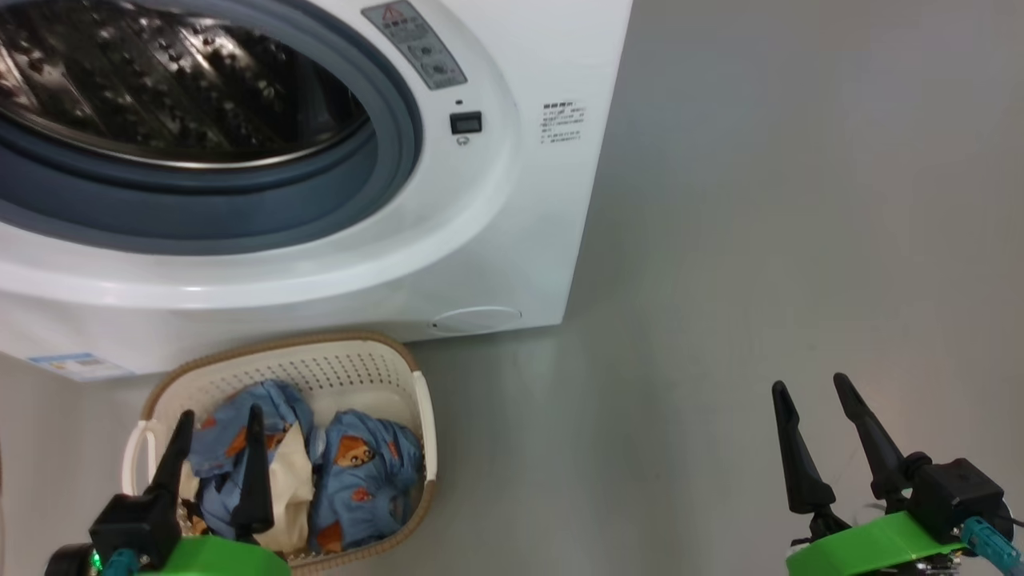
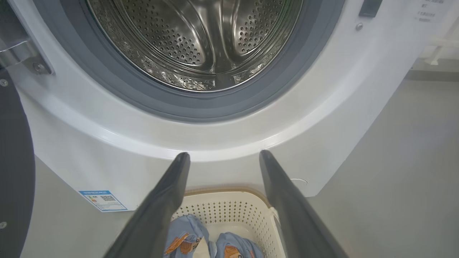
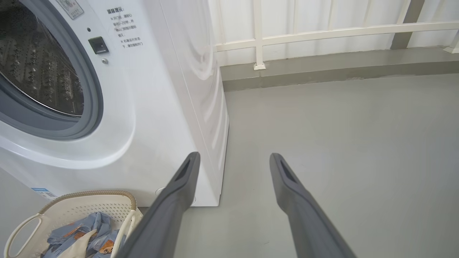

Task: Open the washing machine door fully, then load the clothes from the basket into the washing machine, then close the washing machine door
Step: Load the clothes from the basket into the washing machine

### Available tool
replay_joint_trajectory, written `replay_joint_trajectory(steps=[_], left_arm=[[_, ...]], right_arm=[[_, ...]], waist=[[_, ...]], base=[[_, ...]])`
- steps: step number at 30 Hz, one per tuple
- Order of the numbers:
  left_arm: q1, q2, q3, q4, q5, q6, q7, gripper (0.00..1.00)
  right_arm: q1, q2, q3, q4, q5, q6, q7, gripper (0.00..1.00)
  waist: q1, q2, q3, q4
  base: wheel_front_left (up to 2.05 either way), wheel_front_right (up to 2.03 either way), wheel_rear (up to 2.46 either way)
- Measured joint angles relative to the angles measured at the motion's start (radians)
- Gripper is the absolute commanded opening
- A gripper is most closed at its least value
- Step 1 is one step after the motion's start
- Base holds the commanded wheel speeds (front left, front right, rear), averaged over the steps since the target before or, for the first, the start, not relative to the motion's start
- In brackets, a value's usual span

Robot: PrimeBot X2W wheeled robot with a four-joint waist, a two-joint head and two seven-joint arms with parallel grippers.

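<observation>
The washing machine [image 1: 512,240] stands with its steel drum [image 2: 200,43] uncovered. The washing machine door [image 2: 14,161] shows as a black edge swung out at the far left of the left wrist view. The basket [image 1: 400,376] sits on the floor against the machine's front and holds the clothes [image 1: 364,472], blue with bear prints and some cream fabric. My left gripper [image 1: 221,412] hovers open above the basket's left half, with nothing between its fingers. My right gripper [image 1: 809,382] is open and empty over bare floor, well to the right of the basket.
Grey floor [image 1: 760,240] stretches to the right of the machine. A white railing [image 3: 322,34] on a low kerb runs behind the machine in the right wrist view. A metal hinge [image 2: 18,53] sits at the left of the opening.
</observation>
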Motion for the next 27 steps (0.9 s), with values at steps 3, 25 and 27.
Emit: replay_joint_trajectory(steps=[3,25,27], left_arm=[[-0.023,-0.003,0.011,0.023,-0.004,-0.006,-0.002,1.0],[-0.344,-0.001,0.1,0.277,-0.021,-0.054,-0.003,1.0],[-0.364,0.002,0.109,0.304,-0.021,-0.062,-0.003,1.0]], right_arm=[[-0.017,0.0,0.006,0.003,0.0,0.0,-0.004,1.0],[-0.145,-0.004,0.025,-0.009,-0.002,0.0,-0.014,1.0],[-0.156,-0.004,0.026,-0.01,-0.002,0.0,-0.014,1.0]], waist=[[0.0,0.0,0.035,-0.002],[0.0,0.0,0.313,-0.006],[0.0001,0.0,0.334,-0.007]], base=[[0.0,0.0,0.0],[0.0,0.0,0.0],[0.0,0.0,0.0]])
